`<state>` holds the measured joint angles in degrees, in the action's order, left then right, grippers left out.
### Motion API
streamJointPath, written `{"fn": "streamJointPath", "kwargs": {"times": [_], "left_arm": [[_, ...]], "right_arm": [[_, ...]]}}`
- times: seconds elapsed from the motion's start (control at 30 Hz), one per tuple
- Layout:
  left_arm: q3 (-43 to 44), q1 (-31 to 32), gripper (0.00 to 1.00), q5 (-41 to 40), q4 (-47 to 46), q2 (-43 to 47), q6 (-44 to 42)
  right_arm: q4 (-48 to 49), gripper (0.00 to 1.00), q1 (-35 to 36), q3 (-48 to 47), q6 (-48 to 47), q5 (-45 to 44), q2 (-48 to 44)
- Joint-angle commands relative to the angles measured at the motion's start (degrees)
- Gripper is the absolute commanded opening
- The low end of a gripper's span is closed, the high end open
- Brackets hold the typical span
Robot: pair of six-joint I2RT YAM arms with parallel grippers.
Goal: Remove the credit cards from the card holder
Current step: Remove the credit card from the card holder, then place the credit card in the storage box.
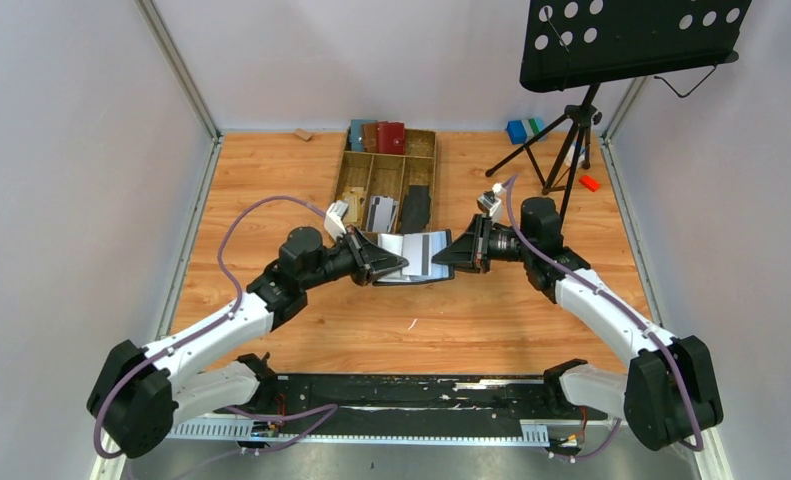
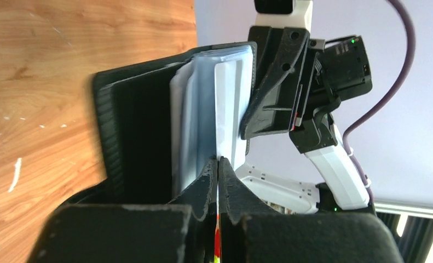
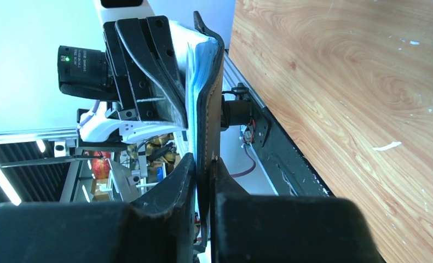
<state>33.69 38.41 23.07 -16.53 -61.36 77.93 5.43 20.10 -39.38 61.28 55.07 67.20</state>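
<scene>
The black card holder point(image 1: 418, 256) hangs open above the table between my two grippers, its grey-blue sleeve pages point(image 2: 195, 109) fanned out. My left gripper point(image 2: 218, 162) is shut on the edge of a thin whitish credit card point(image 2: 227, 104) that stands among the pages; whether it still sits in a sleeve I cannot tell. My right gripper point(image 3: 203, 160) is shut on the holder's black cover point(image 3: 209, 104) from the opposite side. In the top view the left gripper point(image 1: 399, 268) and the right gripper point(image 1: 443, 257) face each other across the holder.
A wooden compartment tray point(image 1: 353, 178) at the back holds red, brown and blue wallets and a long black piece. A music stand's tripod point(image 1: 569, 135) stands at the back right, with a blue block point(image 1: 517, 130) and a small red item point(image 1: 589, 183) near it.
</scene>
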Motion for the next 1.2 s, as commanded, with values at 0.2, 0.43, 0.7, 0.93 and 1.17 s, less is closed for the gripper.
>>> {"fn": "streamJointPath", "kwargs": {"times": [0.2,0.43,0.7,0.93,1.17], "left_arm": [[-4.8,-4.0,0.00,-1.3,0.7,7.2,-0.5],[1.9,-4.5,0.00,-2.4,11.7,5.7,-8.6],[14.3,-7.7,0.00,-5.2,31.6,-0.9,-24.2],[24.6,-14.8,0.00,-2.8,35.5,-13.2,-32.6],[40.1,-15.3,0.00,-5.2,43.1,-29.4,-44.4]], "right_arm": [[-1.2,0.00,-1.7,-1.6,-2.1,-0.8,-2.3],[-29.5,0.00,-1.8,-9.2,-18.2,-12.7,-0.9],[-43.1,0.00,-2.8,-12.4,-26.7,-21.5,1.0],[-52.2,0.00,-3.0,-16.6,-33.7,-28.4,-0.1],[-55.3,0.00,-3.0,-18.5,-36.9,-30.2,-1.9]]}}
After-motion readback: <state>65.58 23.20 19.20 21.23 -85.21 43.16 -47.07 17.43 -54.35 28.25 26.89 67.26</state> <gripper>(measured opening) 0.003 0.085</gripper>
